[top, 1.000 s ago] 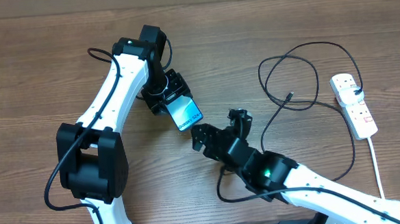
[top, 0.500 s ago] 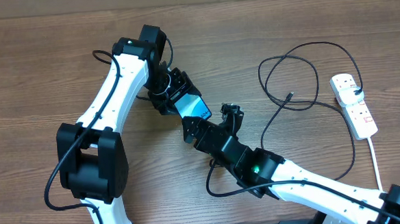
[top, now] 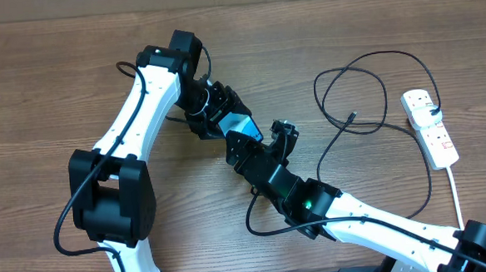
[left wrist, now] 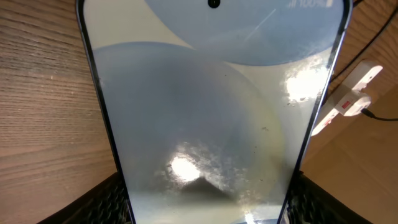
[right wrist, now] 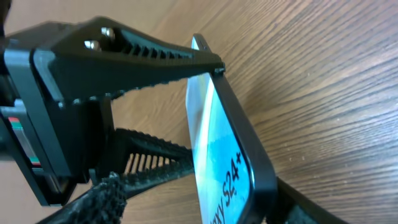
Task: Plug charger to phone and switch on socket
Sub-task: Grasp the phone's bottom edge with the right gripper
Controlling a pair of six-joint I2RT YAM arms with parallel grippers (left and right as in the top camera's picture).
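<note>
Phone: you find the phone [top: 243, 128] near the middle of the overhead view, tilted and carried in the left jaws. Its pale blue-to-white screen fills the left wrist view [left wrist: 211, 112]. In the right wrist view [right wrist: 227, 155] you see it nearly edge-on, with "S24+" readable on the glass. Its low end is clear of the surface.

Left jaws: closed on the phone's long edges, reaching in from 10 o'clock at the end of your left arm [top: 145, 95]. One ribbed black finger [right wrist: 143, 50] lies along the phone's top edge in the right wrist view.

Right jaws: open, fingers spread wide, coming at the phone from 5 o'clock on your right arm [top: 356, 217]. The phone's free end sits between the two fingers; one textured finger [right wrist: 106, 196] shows at the lower left of that view, apart from the glass.

Charger: the charger [top: 364, 59] lies in loose black loops at 2 o'clock, well apart from the phone. Its plug tip [top: 353, 115] rests free on the wood inside the loops.

Socket: the socket [top: 430, 126] lies at 3 o'clock by the right edge, also visible past the phone [left wrist: 351, 93]. Its white lead [top: 457, 191] runs off toward 5 o'clock.

Surface: the wood-grain surface [top: 40, 80] carries the charger and the socket.
</note>
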